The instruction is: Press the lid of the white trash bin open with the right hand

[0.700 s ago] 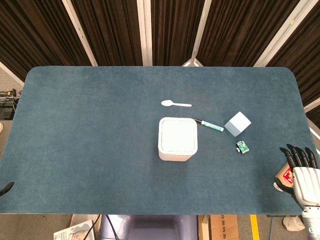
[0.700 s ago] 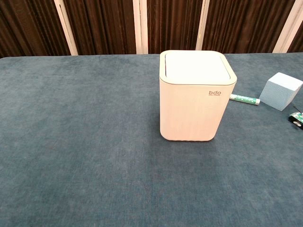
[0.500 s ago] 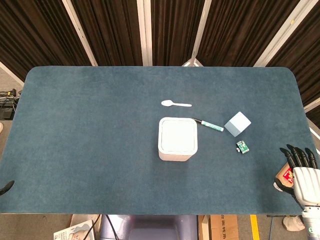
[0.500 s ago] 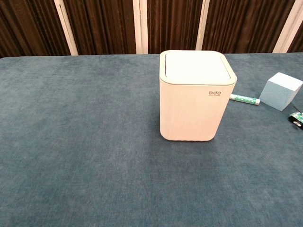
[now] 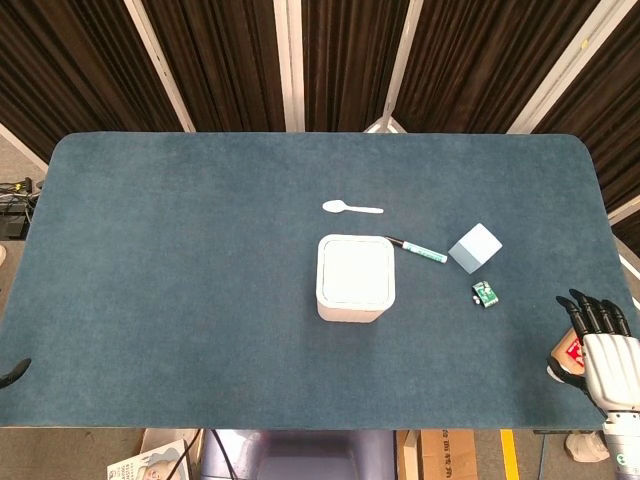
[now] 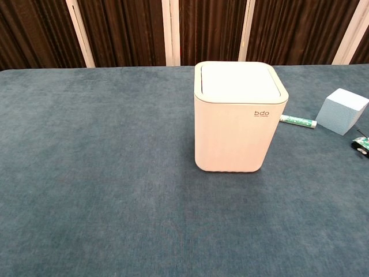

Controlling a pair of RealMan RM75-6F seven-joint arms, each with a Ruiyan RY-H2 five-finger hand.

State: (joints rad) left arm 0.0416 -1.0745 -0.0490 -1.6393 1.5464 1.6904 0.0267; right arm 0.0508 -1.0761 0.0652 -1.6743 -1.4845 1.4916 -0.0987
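The white trash bin (image 5: 355, 278) stands near the middle of the table, its flat lid (image 6: 240, 79) down and level. My right hand (image 5: 603, 355) hovers at the table's front right corner, far to the right of the bin, fingers spread and holding nothing. Of my left hand (image 5: 12, 373) only a dark tip shows at the front left edge in the head view. The chest view shows neither hand.
A white spoon (image 5: 352, 208) lies behind the bin. A green marker (image 5: 420, 250), a pale blue cube (image 5: 475, 247) and a small green object (image 5: 485, 294) lie to its right. The blue table (image 5: 180, 260) ends just in front of my right hand.
My right hand has shifted very slightly; the bin and the other objects have not moved.
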